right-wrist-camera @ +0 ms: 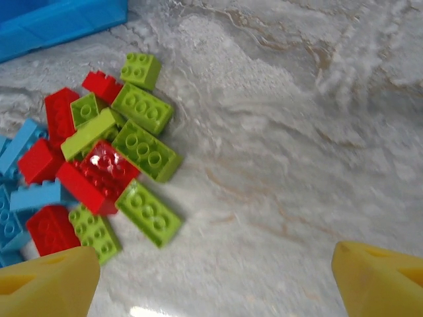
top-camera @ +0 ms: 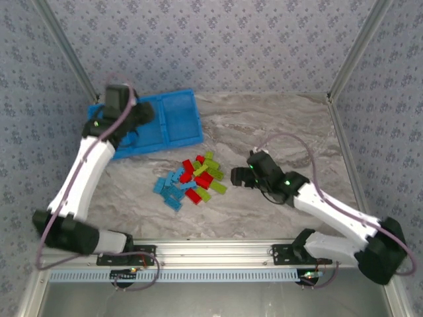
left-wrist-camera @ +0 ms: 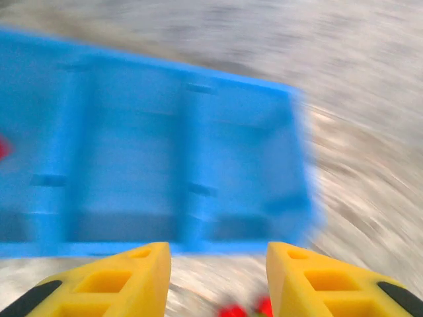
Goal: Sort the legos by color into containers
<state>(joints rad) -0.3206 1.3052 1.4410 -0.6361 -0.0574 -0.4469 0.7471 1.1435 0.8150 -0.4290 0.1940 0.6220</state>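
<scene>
At the near middle of the table point(top-camera: 284, 132), the right gripper point(right-wrist-camera: 213, 281) hangs with its jaws wide apart and nothing between them, just to the right of the pile of bricks point(top-camera: 193, 179). In the right wrist view, a green brick point(right-wrist-camera: 149, 212) lies flat with its hollow underside up at the pile's near edge. It is the piece closest to the jaws, ahead and to their left, and it touches a red brick point(right-wrist-camera: 99, 175). The blue bricks point(right-wrist-camera: 20, 142) lie on the far side of the pile from this gripper. Red, green and blue pieces remain mixed and heaped together, so the task is judged to be at an early stage, with nearly all sorting left to do. Farther back on the left sits the tray point(top-camera: 178, 112), close to the pile. Its right compartment point(top-camera: 182, 119) is bare. The left gripper point(left-wrist-camera: 218, 277) hovers at the tray's near wall, jaws parted and gripping nothing. A red patch point(left-wrist-camera: 3, 148) shows in the tray at the margin of the left wrist view. It may be a sorted brick, but blur prevents confirmation.
</scene>
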